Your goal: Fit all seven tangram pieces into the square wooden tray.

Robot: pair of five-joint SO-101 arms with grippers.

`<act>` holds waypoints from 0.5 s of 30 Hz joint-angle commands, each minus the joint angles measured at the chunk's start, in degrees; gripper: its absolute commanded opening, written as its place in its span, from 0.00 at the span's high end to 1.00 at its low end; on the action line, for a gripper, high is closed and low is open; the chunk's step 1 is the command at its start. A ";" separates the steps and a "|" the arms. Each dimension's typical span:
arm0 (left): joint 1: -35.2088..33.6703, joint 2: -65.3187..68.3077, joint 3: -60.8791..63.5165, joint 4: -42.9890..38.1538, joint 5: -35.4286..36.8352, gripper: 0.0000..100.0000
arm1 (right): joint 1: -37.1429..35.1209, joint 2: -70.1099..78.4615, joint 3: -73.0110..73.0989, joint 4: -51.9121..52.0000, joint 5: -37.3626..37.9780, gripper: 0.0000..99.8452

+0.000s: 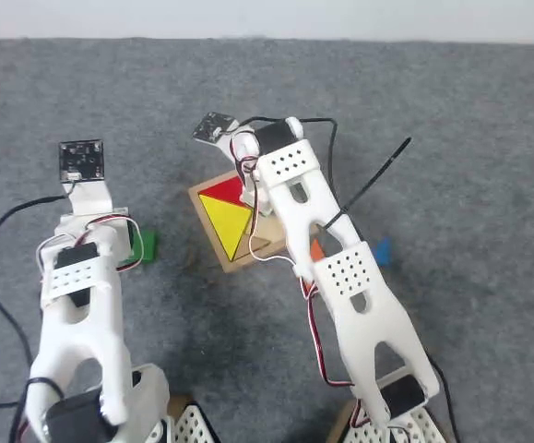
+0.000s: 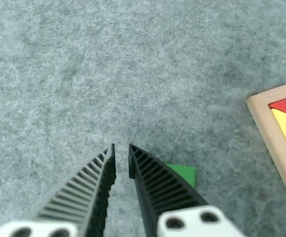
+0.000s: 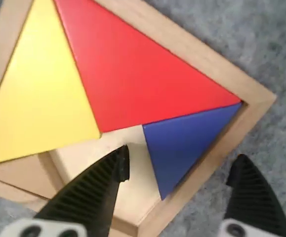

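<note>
The square wooden tray (image 3: 217, 64) holds a large red triangle (image 3: 138, 74), a large yellow triangle (image 3: 44, 98) and a smaller blue triangle (image 3: 187, 143), all lying flat. My right gripper (image 3: 182, 165) hovers open just over the blue triangle, one finger (image 3: 103, 182) over bare tray floor, the other (image 3: 249, 192) outside the rim. My left gripper (image 2: 122, 148) is shut with nothing in it, low over the carpet. A green piece (image 2: 182, 174) lies right beside one of its fingers. In the high view the tray (image 1: 213, 242) sits at the centre and the green piece (image 1: 145, 245) to its left.
An orange piece (image 1: 316, 249) and a blue piece (image 1: 382, 249) lie on the grey carpet right of the tray, partly under the right arm (image 1: 340, 268). The tray corner (image 2: 266, 123) is close to the left gripper. Cables trail from both arms.
</note>
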 commanded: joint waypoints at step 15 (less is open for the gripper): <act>0.35 -0.62 -0.57 -1.41 -0.88 0.95 | 3.74 -1.54 -6.59 1.54 3.60 0.94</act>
